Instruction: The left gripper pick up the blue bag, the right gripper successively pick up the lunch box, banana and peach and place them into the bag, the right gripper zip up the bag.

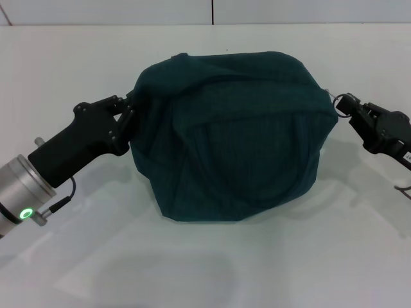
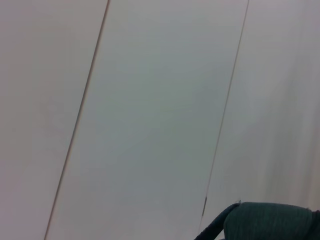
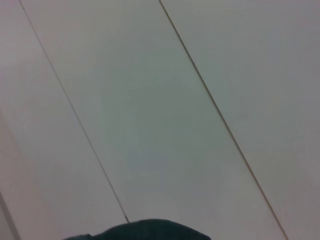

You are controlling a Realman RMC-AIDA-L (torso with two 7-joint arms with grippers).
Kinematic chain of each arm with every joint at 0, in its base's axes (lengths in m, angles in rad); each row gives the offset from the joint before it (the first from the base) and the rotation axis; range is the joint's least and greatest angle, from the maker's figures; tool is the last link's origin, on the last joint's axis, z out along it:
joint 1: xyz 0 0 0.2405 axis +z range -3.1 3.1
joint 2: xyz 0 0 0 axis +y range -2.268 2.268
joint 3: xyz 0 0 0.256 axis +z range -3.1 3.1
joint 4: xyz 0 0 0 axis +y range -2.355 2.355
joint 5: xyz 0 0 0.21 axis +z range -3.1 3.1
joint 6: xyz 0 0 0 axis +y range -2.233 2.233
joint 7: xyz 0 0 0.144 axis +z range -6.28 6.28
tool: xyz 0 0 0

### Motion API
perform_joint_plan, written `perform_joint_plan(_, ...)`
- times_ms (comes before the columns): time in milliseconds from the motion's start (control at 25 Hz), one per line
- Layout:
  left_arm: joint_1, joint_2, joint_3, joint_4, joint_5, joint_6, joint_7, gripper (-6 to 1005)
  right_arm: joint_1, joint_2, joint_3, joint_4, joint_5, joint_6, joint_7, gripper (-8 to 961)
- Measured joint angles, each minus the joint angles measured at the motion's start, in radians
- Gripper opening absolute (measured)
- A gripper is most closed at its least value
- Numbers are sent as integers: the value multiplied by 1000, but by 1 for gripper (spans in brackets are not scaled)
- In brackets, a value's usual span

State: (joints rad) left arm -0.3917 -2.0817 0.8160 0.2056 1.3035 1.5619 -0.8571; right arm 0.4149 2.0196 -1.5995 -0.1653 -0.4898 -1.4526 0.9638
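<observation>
Teal fabric bag point(image 1: 231, 138) bulges between pincers: left gripper point(image 1: 126, 110) clamps its side steady while right gripper point(image 1: 342, 104) pinches the metal zipper ring point(image 1: 336, 98)

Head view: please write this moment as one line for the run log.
dark teal fabric bag: on white table, bulging | left gripper: at bag's left edge | right gripper: at metal zipper ring, bag's right end | food items: none visible

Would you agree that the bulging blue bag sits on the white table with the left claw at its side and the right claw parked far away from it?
Not quite: in the head view the right claw is at the bag's edge by a metal ring, not far away. The left claw is at its other side, above the white table.
</observation>
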Motion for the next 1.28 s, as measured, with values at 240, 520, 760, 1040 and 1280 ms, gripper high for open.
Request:
perform_joint_plan(240, 1, -1, 0, 0, -8, 8, -1, 54, 6, 1, -16, -2, -2, 76, 2, 13)
perform_joint_plan(520, -2, -1, 3, 0, -6, 9, 0, 55, 26, 2, -45, -5, -3, 128, 1, 12)
perform_joint_plan(760, -4, -4, 2, 0, -7, 9, -1, 54, 36, 2, -53, -4, -23, 136, 6, 13)
perform_joint_plan(1040, -6, -5, 0, 0, -7, 9, -7, 58, 37, 1, -47, -5, -23, 202, 35, 15)
perform_joint_plan(1280, -6, -5, 0, 0, -7, 10, -8, 69, 38, 3, -52, -8, -26, 203, 36, 21)
